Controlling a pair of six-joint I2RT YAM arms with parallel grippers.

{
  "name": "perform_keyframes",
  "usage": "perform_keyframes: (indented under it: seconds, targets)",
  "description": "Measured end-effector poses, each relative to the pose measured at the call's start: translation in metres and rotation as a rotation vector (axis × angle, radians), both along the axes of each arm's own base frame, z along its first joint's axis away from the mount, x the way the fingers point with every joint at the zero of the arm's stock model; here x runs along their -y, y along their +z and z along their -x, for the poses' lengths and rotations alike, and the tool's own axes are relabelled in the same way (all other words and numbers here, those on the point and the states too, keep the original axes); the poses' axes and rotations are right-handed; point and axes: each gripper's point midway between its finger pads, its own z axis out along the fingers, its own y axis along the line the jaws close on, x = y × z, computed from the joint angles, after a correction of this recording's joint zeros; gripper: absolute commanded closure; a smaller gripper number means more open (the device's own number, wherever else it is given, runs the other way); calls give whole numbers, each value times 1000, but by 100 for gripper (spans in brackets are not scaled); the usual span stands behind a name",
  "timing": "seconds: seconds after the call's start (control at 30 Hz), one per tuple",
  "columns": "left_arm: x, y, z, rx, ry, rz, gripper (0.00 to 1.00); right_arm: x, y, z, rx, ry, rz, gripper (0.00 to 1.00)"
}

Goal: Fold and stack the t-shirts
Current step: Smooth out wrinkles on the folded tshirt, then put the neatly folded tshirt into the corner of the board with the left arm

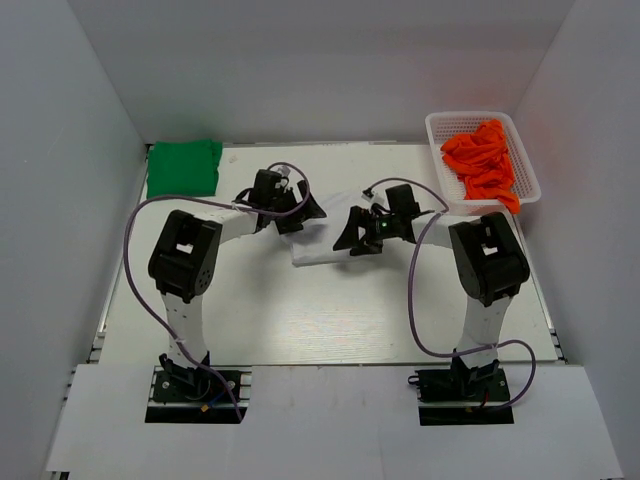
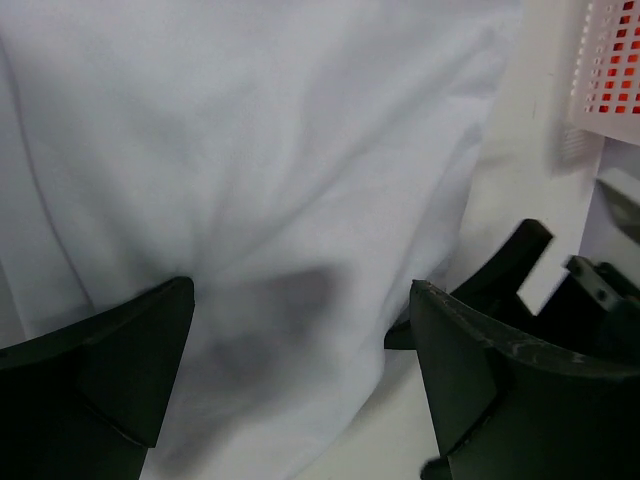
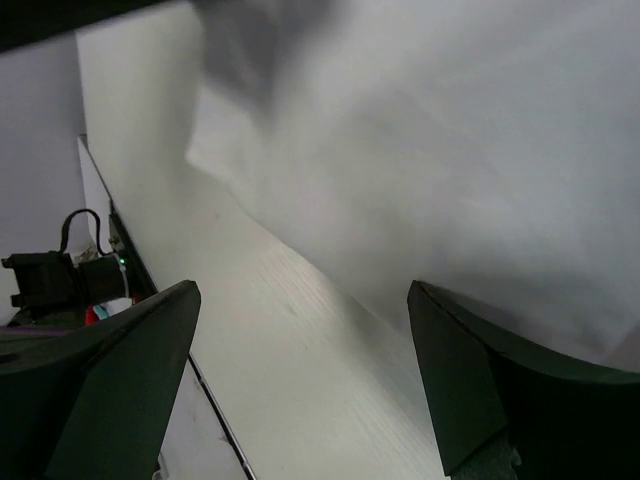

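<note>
The white t-shirt (image 1: 320, 245) lies folded small at the table's middle, between my two grippers. The bright green t-shirt (image 1: 184, 167) lies folded at the far left corner. My left gripper (image 1: 305, 212) is open and low over the white shirt's far left part; in the left wrist view the white cloth (image 2: 260, 170) fills the space between its spread fingers (image 2: 300, 340). My right gripper (image 1: 352, 238) is open at the shirt's right edge; in the right wrist view (image 3: 300, 340) bare table lies between its fingers, and the white shirt (image 3: 450, 150) lies just beyond them.
A white lattice basket (image 1: 470, 116) holding orange cloth (image 1: 483, 160) stands at the far right; its corner shows in the left wrist view (image 2: 610, 60). White walls close in the table on three sides.
</note>
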Motion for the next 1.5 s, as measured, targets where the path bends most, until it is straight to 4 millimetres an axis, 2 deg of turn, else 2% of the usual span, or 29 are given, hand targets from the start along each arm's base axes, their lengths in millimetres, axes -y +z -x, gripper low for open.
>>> perform_keyframes:
  seconds: [0.07, 0.3, 0.5, 0.63, 0.73, 0.8, 0.83, 0.9, 1.0, 1.13, 1.3, 1.33, 1.37, 1.43, 1.47, 1.5]
  targets:
    - [-5, -2, 1, 14, 10, 3, 0, 4, -12, 8, -42, 3, -13, 10]
    - [0, 4, 0, 95, -45, 64, 0, 6, -10, 9, -40, 16, -91, 10]
    - [0, 15, -7, 131, -83, 11, 0, 9, 0, 7, -11, 4, -47, 10]
    - [-5, 46, -8, 161, -77, -18, 0, 12, 34, -4, 74, -20, -21, 10]
    - [-14, 64, -8, 177, -55, -51, 0, 16, 75, -11, 184, -47, -20, 10]
    - [-20, 69, -8, 174, -27, -85, 0, 19, 99, -13, 246, -70, -19, 10]
    - [-24, 68, -9, 167, -13, -105, 5, 22, 108, -12, 271, -84, -15, 10]
    - [-33, 61, -7, 142, 16, -152, 7, 26, 122, -11, 302, -107, -6, 10]
    - [-44, 45, 0, 85, 36, -215, 14, 33, 128, -8, 316, -138, 18, 10]
    - [-48, 23, 6, 30, 29, -282, 16, 42, 120, -2, 292, -170, 64, 10]
    - [-45, -12, 13, -35, -6, -355, 27, 51, 104, 4, 250, -196, 115, 10]
    - [-45, -18, 16, -49, -12, -371, 31, 52, 102, 5, 244, -199, 122, 10]
    - [-44, -23, 17, -55, -17, -385, 40, 54, 100, 7, 238, -202, 129, 10]
    - [-40, -22, 15, -46, -22, -396, 49, 56, 99, 10, 230, -206, 138, 10]
    - [-39, -25, 15, -48, -26, -405, 60, 57, 100, 11, 230, -209, 141, 10]
    - [-38, -27, 15, -50, -26, -413, 64, 57, 102, 12, 234, -212, 143, 10]
